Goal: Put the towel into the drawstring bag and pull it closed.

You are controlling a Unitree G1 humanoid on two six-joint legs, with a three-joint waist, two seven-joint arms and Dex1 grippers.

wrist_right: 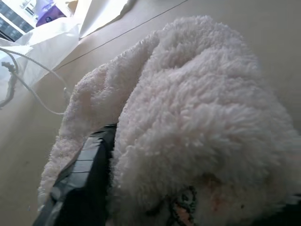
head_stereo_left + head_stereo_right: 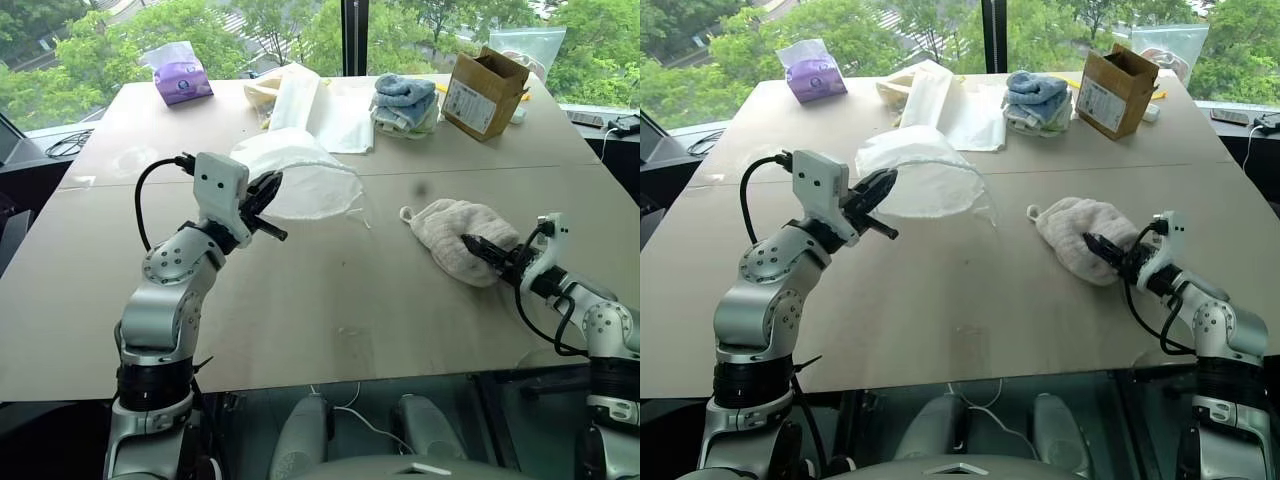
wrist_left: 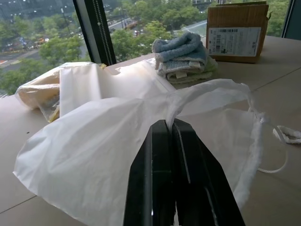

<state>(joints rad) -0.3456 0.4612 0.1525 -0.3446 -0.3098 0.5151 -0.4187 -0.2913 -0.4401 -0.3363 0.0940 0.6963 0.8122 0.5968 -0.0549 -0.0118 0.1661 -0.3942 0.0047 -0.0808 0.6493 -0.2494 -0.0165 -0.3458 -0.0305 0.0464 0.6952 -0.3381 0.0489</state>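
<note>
The drawstring bag (image 2: 310, 178) is a thin white pouch, lifted at its near edge off the middle of the table (image 2: 300, 300). My left gripper (image 2: 272, 188) is shut on that edge, and its cord (image 3: 275, 165) hangs in a loop to the right. In the left wrist view the two black fingers (image 3: 186, 155) pinch the fabric together. The fluffy cream towel (image 2: 450, 228) lies bunched on the table to the right, its little loop (image 2: 407, 214) pointing at the bag. My right gripper (image 2: 478, 246) reaches in from the right and is closing on the towel, one finger (image 1: 87, 165) tucked under the pile.
At the far side of the table stand a purple tissue pack (image 2: 182, 80), flat white and cream bags (image 2: 315, 105), folded blue and white towels (image 2: 405, 102), a cardboard box (image 2: 485, 92) and a clear plastic bag (image 2: 527, 45). Bare tabletop lies between bag and towel.
</note>
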